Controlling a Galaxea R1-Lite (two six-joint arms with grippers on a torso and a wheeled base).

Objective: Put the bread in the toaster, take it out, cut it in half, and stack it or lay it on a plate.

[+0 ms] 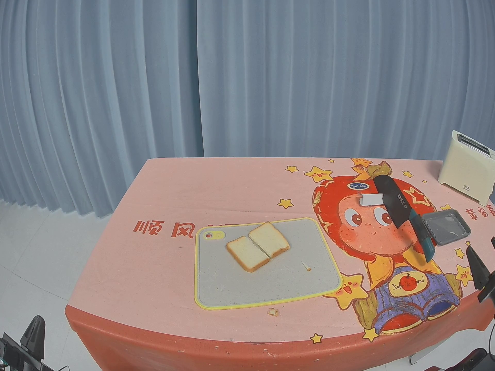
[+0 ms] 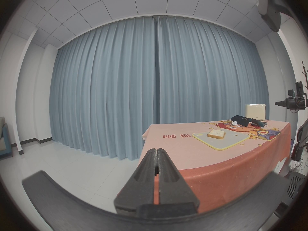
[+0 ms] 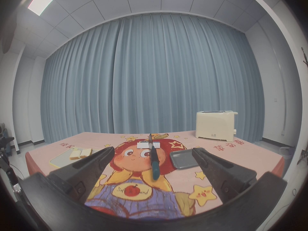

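Head high, facing down; wrists low, level, farther; bread (image 1: 250, 252) shared.

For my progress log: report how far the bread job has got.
Done: the bread lies in two halves on the cutting board; the knife lies on the table. In hand: nothing; the left end effector is shut and empty, the right end effector open. Left: lay the halves on the grey plate.

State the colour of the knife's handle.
Teal blue; the knife handle shows best in the right wrist view.
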